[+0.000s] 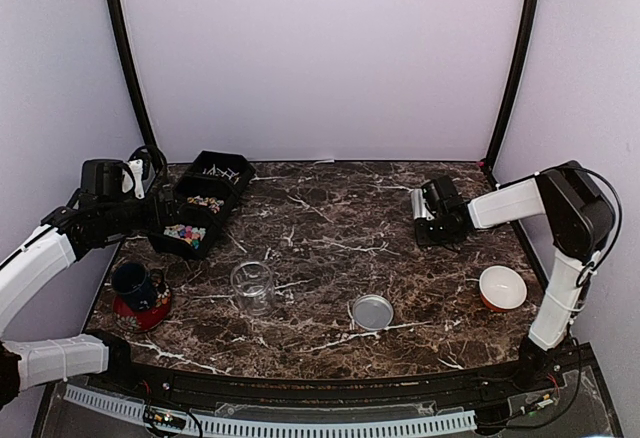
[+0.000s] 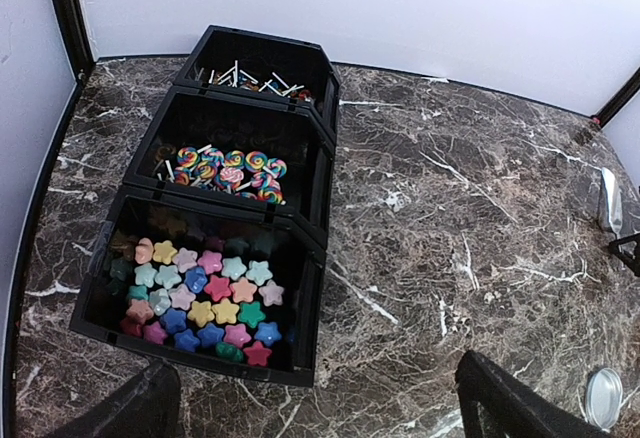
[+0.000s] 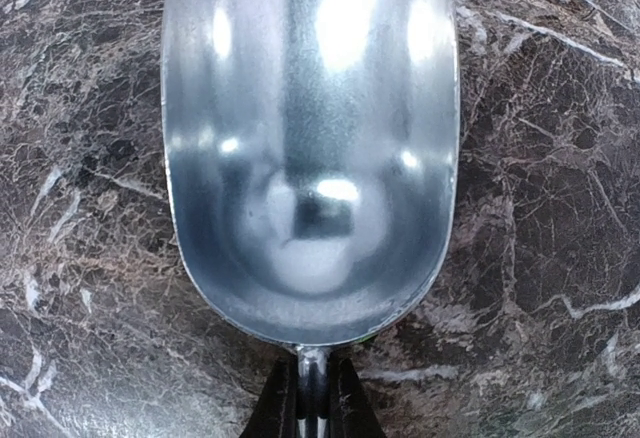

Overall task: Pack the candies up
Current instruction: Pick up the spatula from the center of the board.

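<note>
The candies (image 2: 200,293) are small star-shaped sweets in mixed colours, lying in the nearest of three black bins (image 2: 305,298), also seen at the table's left as candies (image 1: 185,234). My left gripper (image 2: 320,398) hovers open just in front of that bin, holding nothing; from above the left gripper (image 1: 160,213) sits beside the bins. My right gripper (image 3: 313,383) is shut on the thin handle of a shiny metal scoop (image 3: 310,138), which is empty and low over the marble. From above, the right gripper (image 1: 432,213) is right of centre. A clear glass jar (image 1: 252,286) stands upright, centre-left.
The middle bin holds swirl lollipops (image 2: 225,170); the far bin (image 2: 250,78) holds stick sweets. A round metal lid (image 1: 372,311) lies right of the jar. An orange-and-white bowl (image 1: 502,287) sits near right. A dark mug on a red saucer (image 1: 135,286) stands near left.
</note>
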### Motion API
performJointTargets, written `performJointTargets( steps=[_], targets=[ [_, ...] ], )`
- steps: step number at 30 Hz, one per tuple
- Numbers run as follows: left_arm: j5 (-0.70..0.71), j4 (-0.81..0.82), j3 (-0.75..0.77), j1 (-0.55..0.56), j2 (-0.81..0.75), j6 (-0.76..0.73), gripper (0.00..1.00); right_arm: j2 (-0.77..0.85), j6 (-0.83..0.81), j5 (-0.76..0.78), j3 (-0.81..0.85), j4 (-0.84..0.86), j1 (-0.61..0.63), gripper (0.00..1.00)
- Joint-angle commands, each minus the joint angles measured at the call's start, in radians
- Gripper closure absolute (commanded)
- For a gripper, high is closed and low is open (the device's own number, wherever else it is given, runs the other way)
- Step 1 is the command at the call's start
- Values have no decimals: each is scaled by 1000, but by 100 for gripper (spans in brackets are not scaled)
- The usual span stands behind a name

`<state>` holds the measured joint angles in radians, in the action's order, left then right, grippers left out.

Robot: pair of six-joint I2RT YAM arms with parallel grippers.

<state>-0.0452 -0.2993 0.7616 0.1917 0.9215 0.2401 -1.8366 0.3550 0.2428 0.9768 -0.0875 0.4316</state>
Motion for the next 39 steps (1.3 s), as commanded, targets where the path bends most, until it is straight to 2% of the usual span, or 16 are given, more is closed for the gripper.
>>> performJointTargets(
  steps=[1,12,20,28,35,39],
  targets=[
    [-39,24,-12,-8,-14,-6,1,57,-43,-31,-40,-4,25,100],
    [-160,42,-14,-8,8,-24,1,230,-164,24,-39,-97,173,100],
    [-340,32,20,8,44,-23,1,370,-220,58,-43,-132,280,100],
    [-432,19,87,86,50,38,1,484,-267,89,-79,-109,360,100],
    [-460,71,112,194,83,92,1,515,-465,212,-118,-21,558,100],
    [-457,104,123,282,122,113,5,510,-545,264,-126,34,650,100]
  ],
)
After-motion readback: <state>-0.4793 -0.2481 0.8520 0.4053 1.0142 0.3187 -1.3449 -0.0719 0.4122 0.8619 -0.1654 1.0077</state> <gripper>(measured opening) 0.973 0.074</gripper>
